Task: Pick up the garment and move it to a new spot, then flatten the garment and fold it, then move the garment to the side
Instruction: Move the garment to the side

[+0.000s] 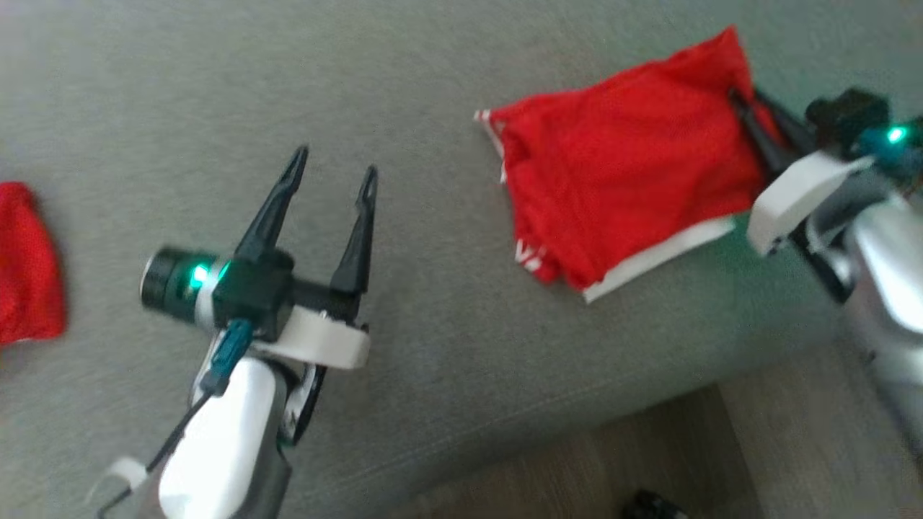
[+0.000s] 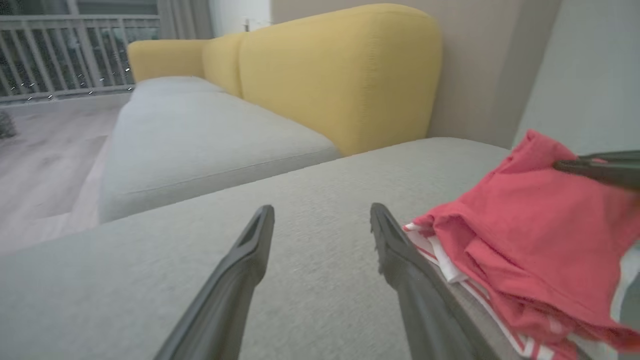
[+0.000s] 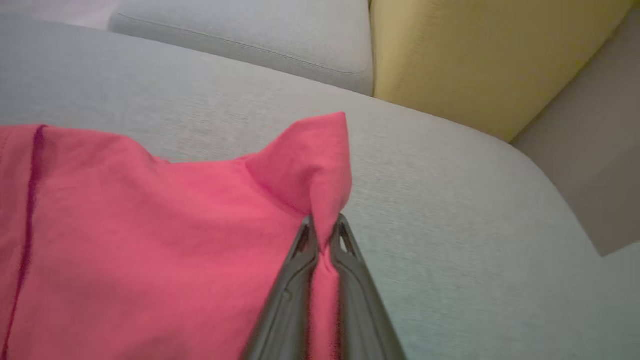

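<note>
— Two things: where is the garment (image 1: pixel 620 166) lying, and what are you gripping?
— It's lying folded on the sofa (image 1: pixel 433 360). I'm pinching its corner with the right gripper (image 3: pixel 322 227); I'm hovering the left gripper (image 1: pixel 334 161) near it, fingers spread, empty.

Left gripper (image 1: pixel 335 160): my two long, dark, tapered fingers on a black block. A black cylindrical camera (image 1: pixel 169 283) sits beside it, with a green light (image 1: pixel 198 274) lit. Below is a white plastic collar (image 1: pixel 321 344). A teal plug (image 1: pixel 229 346) with a thin black cable (image 1: pixel 169 440) lies along my white forearm shell (image 1: pixel 216 447). Right gripper (image 1: pixel 744 94): the same dark fingers, a white bracket (image 1: pixel 793 191) and a silver forearm (image 1: pixel 883 267).
</note>
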